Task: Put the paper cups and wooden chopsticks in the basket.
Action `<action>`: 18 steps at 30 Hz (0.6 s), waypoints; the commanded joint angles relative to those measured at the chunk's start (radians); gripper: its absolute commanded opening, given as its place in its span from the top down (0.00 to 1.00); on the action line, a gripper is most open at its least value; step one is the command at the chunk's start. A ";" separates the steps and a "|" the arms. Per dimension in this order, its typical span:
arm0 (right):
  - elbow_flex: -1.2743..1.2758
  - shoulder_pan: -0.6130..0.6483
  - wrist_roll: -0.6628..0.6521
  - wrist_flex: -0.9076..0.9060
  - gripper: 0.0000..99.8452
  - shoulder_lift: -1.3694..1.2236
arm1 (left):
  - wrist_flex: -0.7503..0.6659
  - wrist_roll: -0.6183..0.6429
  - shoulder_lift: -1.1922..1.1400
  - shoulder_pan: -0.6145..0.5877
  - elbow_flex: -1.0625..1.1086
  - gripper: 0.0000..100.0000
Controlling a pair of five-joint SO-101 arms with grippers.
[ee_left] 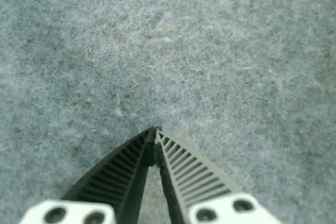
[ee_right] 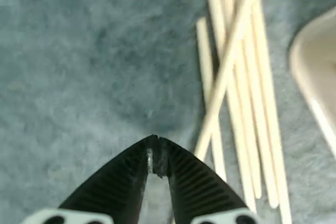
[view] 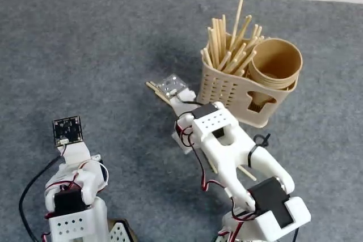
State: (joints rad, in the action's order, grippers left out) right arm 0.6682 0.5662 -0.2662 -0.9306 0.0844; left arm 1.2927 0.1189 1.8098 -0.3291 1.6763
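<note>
Seemingly both clenched empty: left claw [ee_left: 154, 132], right claw [ee_right: 156, 144] beside chopsticks [ee_right: 245, 87].

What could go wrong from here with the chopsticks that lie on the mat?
The loose chopsticks lie crossed beside the shut right gripper; a grasp might take only some and scatter the rest. The basket already holds many upright chopsticks, so adding more could push some out.
</note>
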 commanded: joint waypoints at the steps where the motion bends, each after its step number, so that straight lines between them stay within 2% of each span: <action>1: -0.018 0.015 -0.014 -0.038 0.99 0.041 | 0.008 0.000 0.012 0.024 0.019 0.99; 12: 0.056 0.015 -0.011 -0.039 0.99 0.366 | 0.008 0.000 0.012 0.024 0.019 0.99; 18: 0.105 0.059 -0.009 -0.039 0.99 0.513 | 0.008 0.000 0.012 0.024 0.019 0.99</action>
State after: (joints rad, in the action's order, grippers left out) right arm 0.7695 0.6030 -0.2693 -0.9689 0.5033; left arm 1.2927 0.1189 1.8098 -0.3291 1.6763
